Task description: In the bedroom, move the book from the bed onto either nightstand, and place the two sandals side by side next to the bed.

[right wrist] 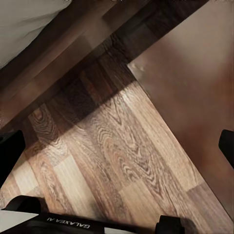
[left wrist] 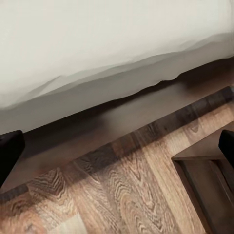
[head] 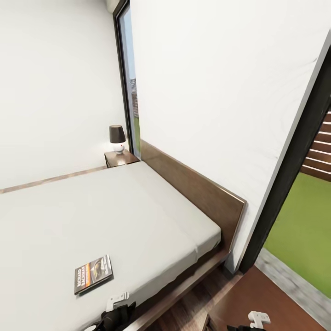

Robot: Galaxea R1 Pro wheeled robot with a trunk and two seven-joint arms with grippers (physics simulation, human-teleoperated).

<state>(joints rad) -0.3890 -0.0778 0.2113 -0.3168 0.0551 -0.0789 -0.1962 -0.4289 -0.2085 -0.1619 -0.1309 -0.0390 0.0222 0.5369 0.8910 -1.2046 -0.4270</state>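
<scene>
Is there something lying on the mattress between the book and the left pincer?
Nothing visible does. The book lies flat near the edge of the bed, and the left pincer sits just past that edge. Between them the head view shows bare mattress.

On my head feed I read the bed [head: 92, 207] as a plain off-white mattress in a dark brown wooden frame, with a matching brown slab headboard [head: 197, 188]. The book [head: 93, 273] has a dark cover with an orange band and white lettering. The walls [head: 55, 92] are flat white. The far nightstand [head: 120, 158] is glossy dark brown; the lamp [head: 117, 138] on it has a dark shade over a white base. The window [head: 301, 230] frame is black, with bright green beyond it. The floor [left wrist: 122, 190] shows brown wood planks with swirling grain. The near nightstand [right wrist: 195, 97] top is uniform reddish brown.
</scene>
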